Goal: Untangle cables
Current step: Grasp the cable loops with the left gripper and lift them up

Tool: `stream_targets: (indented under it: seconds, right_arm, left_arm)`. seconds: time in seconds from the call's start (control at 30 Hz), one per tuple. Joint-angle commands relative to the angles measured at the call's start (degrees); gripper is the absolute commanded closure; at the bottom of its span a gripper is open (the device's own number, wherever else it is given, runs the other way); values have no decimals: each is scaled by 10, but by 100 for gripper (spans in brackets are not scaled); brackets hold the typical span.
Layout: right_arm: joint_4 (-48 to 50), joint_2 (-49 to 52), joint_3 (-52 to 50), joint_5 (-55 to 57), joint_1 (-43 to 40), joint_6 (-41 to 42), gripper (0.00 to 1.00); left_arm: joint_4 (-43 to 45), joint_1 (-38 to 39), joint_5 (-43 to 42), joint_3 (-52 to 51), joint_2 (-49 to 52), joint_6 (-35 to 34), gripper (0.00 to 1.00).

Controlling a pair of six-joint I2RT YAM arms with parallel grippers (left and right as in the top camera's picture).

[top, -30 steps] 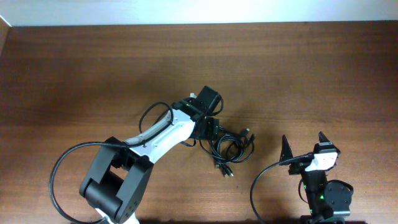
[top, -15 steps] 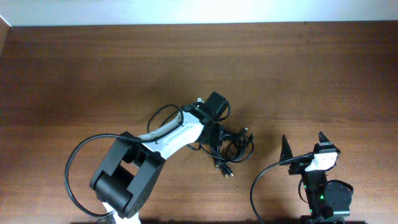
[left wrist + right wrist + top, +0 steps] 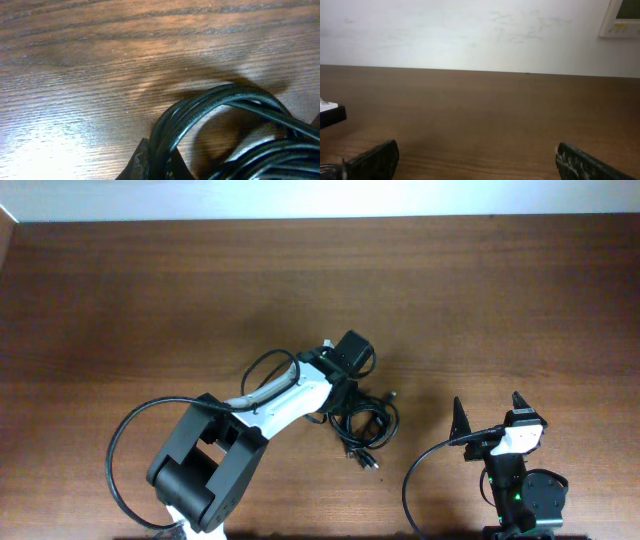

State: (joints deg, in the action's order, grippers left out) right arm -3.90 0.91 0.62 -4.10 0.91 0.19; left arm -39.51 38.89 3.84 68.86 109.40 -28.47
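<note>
The cables (image 3: 366,426) lie as a small black tangle of thin loops on the wooden table, just right of centre, with plug ends at its lower edge. My left gripper (image 3: 341,396) sits at the tangle's upper left side. In the left wrist view a bundle of cable strands (image 3: 210,104) arches up from between the dark fingertips, and the left gripper (image 3: 158,164) is shut on those strands. My right gripper (image 3: 487,409) stands apart to the right of the tangle, open. In its own view the right gripper (image 3: 477,160) has only bare table between its fingers (image 3: 376,160).
A thick arm cable (image 3: 118,465) loops beside the left arm's base at the front left. Another thick cable (image 3: 420,480) curves beside the right arm's base. The white wall (image 3: 470,30) runs along the table's far edge, with a small panel (image 3: 621,19) on it.
The left gripper has closed on strands of the tangle. The tangle has drawn in and shifted slightly left. The right arm has not moved.
</note>
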Motion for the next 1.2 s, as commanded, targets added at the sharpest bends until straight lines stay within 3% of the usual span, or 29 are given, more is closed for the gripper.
stream_targets:
  seconds: [0.0,0.6,0.73,1.03,1.17]
  right_arm:
    - [-3,-4,-3,0,5,0,1]
    - [-3,-4,-3,0,5,0,1]
    - [-3,-4,-3,0,5,0,1]
    - [-2,-4,-3,0,5,0,1]
    - [19,-4,-3,-11,5,3,1]
  left_arm:
    - [-22,1,-2,37,-33,56,100]
    - [-15,1,24,45,-326,184,100]
    - [-17,1,-15,45,-355,226,100]
    - [-42,1,-114,45,-401,243,100]
    - [-39,1,-120,45,-409,243,100]
